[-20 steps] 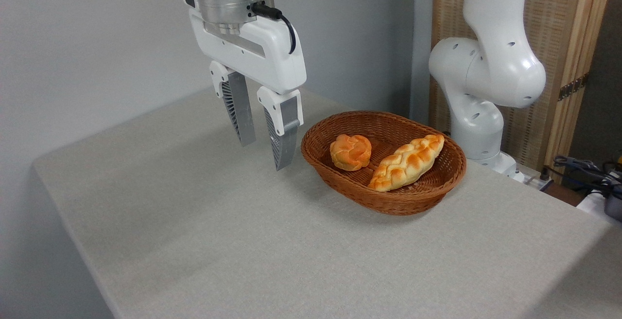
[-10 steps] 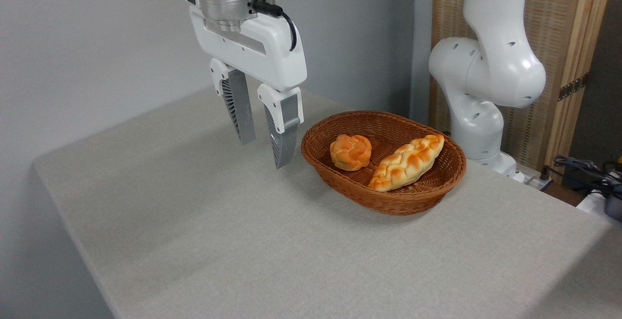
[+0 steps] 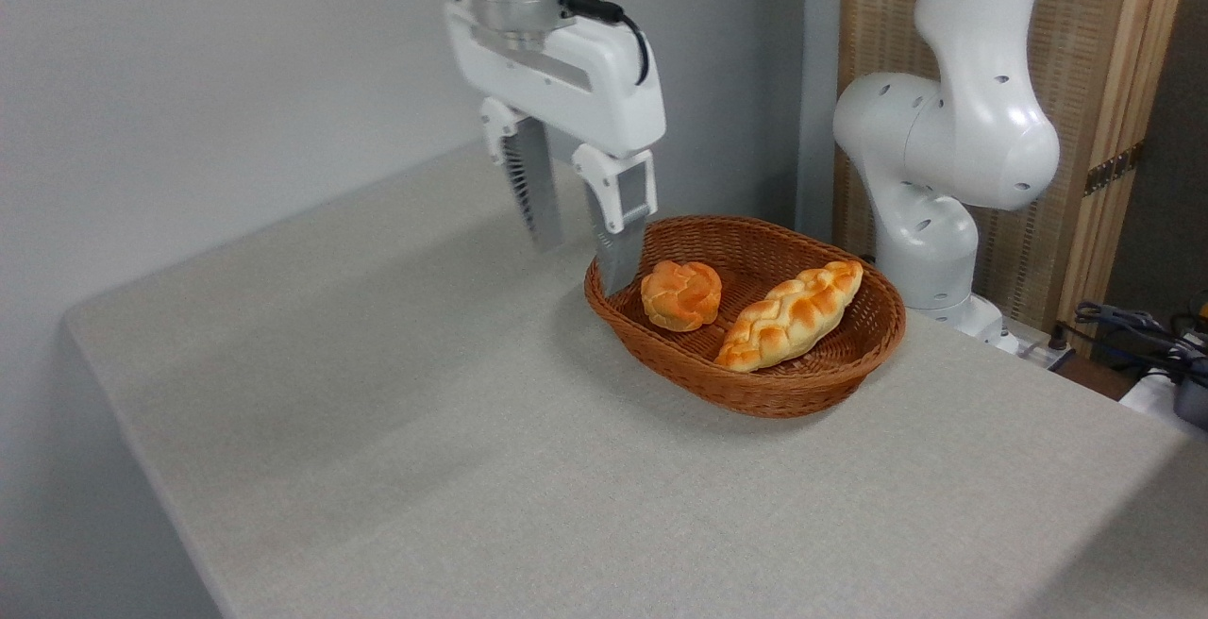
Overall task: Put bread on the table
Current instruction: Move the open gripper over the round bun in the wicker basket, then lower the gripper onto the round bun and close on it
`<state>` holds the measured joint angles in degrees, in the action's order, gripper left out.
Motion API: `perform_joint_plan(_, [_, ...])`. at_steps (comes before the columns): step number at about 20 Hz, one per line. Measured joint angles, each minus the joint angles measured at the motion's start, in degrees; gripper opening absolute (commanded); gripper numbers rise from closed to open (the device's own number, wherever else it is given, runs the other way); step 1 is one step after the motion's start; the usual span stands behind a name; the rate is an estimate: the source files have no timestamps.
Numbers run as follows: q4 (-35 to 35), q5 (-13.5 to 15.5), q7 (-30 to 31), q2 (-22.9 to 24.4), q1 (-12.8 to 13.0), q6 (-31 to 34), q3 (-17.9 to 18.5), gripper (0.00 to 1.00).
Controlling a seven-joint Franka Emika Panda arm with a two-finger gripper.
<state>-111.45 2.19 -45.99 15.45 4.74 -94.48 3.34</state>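
Beside the wicker basket (image 3: 854,355), the gripper (image 3: 580,265) is being held empty with jaws parted, ready to straddle the bread (image 3: 680,294) resting inside

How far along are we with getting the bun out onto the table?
Nothing is done yet: the bread sits in the wicker basket beside the braided loaf. The gripper hangs open and empty by the basket's left rim. Grasping, lifting and placing on the table remain.
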Motion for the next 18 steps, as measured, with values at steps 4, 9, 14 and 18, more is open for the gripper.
perform_joint_plan(4, [-9.3,0.0,-4.0,6.6,3.9,0.1,0.0,1.00])
perform_joint_plan(9, [-17.6,0.0,-4.6,11.4,8.6,0.1,0.0,1.00])
perform_joint_plan(14, [-24.0,0.0,-4.7,13.5,11.7,0.1,0.0,1.00])
perform_joint_plan(18, [-26.1,0.0,-5.4,13.5,12.3,0.0,0.0,1.00])
